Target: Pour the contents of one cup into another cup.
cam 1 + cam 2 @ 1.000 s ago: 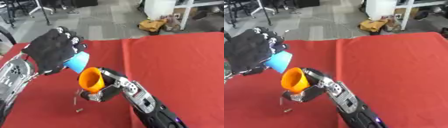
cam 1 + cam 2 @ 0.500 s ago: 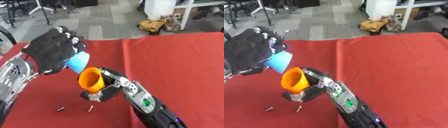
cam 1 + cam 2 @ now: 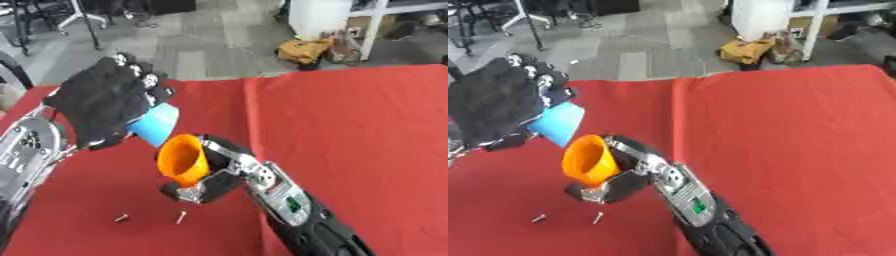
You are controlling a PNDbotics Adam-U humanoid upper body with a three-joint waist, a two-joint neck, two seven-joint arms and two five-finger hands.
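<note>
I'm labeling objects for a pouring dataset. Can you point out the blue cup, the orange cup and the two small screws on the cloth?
blue cup [image 3: 156, 125]: left eye view, side wall.
orange cup [image 3: 182, 160]: left eye view, inner wall at mouth.
screws [image 3: 181, 216]: left eye view, the right one's shaft.

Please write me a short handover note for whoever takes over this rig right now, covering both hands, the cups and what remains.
Left hand: curled round the blue cup, held tilted above the table with its mouth toward the orange cup.
Right hand: curled round the orange cup, also tilted, its mouth turned toward the left.
The two cups are close together over the red tablecloth.
Two small screws lie on the cloth below the orange cup, so part of the contents seems to have missed.
Left: whether anything remains in the blue cup cannot be seen; check, finish pouring, recover the screws.
</note>
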